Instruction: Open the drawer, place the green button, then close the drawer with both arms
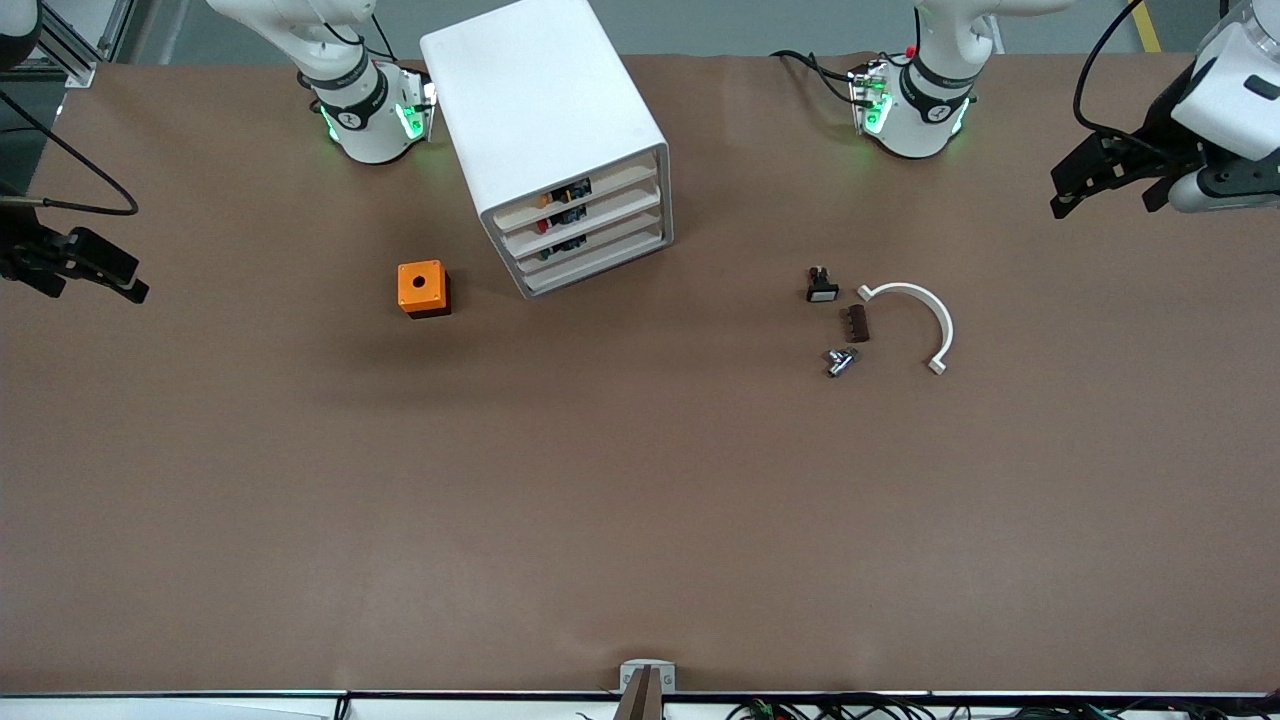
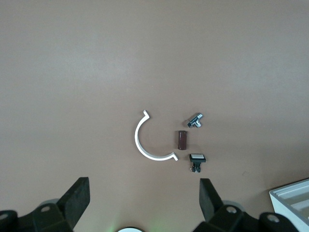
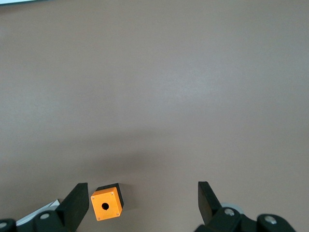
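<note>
The white cabinet (image 1: pixel 545 110) stands on the table between the arm bases, with all four drawers pushed in. The drawer (image 1: pixel 597 241), third counting downward, is shut. The green-capped button is not on the open table; only a small green speck (image 1: pixel 546 255) shows at that drawer's front edge, and I cannot tell what it is. My left gripper (image 1: pixel 1105 195) hangs open and empty over the left arm's end of the table; it also shows in the left wrist view (image 2: pixel 145 203). My right gripper (image 1: pixel 95 280) hangs open and empty over the right arm's end; it also shows in the right wrist view (image 3: pixel 140 203).
An orange cube with a round hole (image 1: pixel 423 288) sits beside the cabinet toward the right arm's end; it also shows in the right wrist view (image 3: pixel 106 205). Toward the left arm's end lie a black switch with white face (image 1: pixel 822 285), a brown block (image 1: pixel 858 323), a small metal part (image 1: pixel 840 361) and a white arc (image 1: pixel 915 320).
</note>
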You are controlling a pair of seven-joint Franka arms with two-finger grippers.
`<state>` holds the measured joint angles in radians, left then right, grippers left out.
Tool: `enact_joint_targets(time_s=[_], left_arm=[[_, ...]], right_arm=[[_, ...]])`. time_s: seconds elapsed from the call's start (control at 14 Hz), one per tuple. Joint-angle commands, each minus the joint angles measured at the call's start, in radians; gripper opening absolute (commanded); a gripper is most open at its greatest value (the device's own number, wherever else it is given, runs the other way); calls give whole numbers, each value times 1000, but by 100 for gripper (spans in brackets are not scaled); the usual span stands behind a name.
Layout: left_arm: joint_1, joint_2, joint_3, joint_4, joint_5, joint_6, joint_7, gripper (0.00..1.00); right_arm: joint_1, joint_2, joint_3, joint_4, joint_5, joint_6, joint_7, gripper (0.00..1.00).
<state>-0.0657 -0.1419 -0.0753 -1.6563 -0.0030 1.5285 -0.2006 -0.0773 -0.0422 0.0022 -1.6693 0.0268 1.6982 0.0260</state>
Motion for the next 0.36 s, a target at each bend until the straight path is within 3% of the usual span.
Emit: enact_joint_targets(time_s=[0.0,0.29], left_arm=[[1,15,5,38,-5,-7,-2,100],[0,33,6,38,11,-8,1,100]], right_arm=[[-7,-10,9,-1,-11,1,-5,100],[-7,-10,9,-1,-10,0,-5,100]])
